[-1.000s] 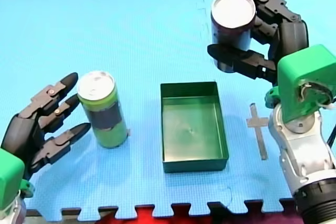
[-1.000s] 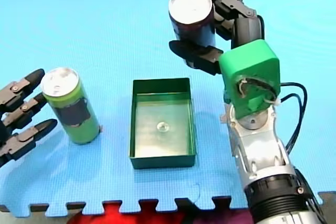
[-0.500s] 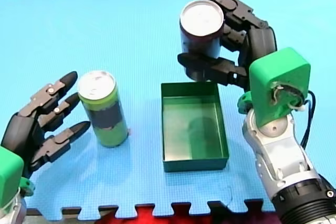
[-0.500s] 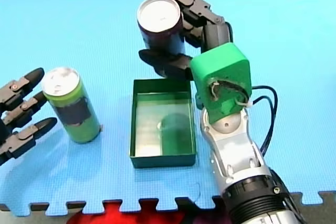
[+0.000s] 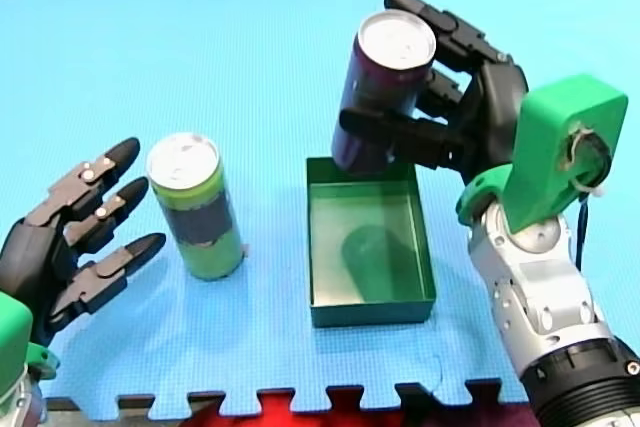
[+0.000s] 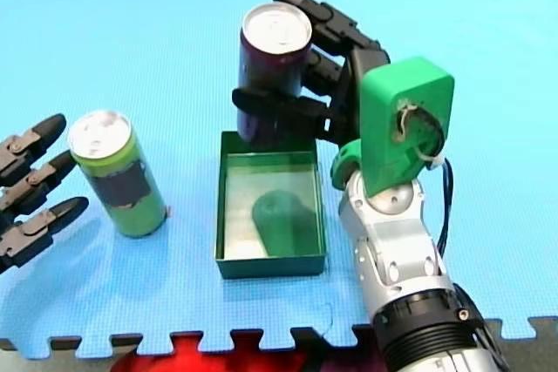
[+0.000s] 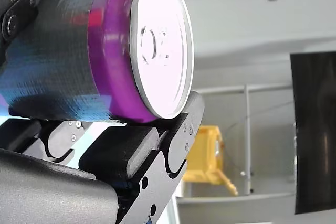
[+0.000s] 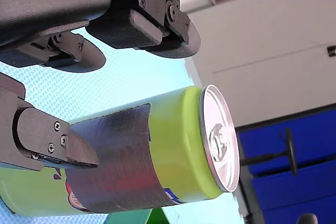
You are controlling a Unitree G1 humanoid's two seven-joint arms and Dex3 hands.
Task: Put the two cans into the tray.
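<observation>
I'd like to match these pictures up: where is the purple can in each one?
First head view: upper middle, purple can in the right hand, over the tray's far end.
Second head view: upper middle, likewise.
First wrist view: close up, lying against that hand's fingers.
Second wrist view: the green can instead.
Landmark: green can, beside the left hand in the head views.

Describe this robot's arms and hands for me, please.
Both the left hand, low on the left, and the right hand, upper right, have three chunky black jointed fingers. Behind each sits a bright green wrist housing. The right forearm is silver with a black ribbed collar, and a thin black cable loops beside it.
</observation>
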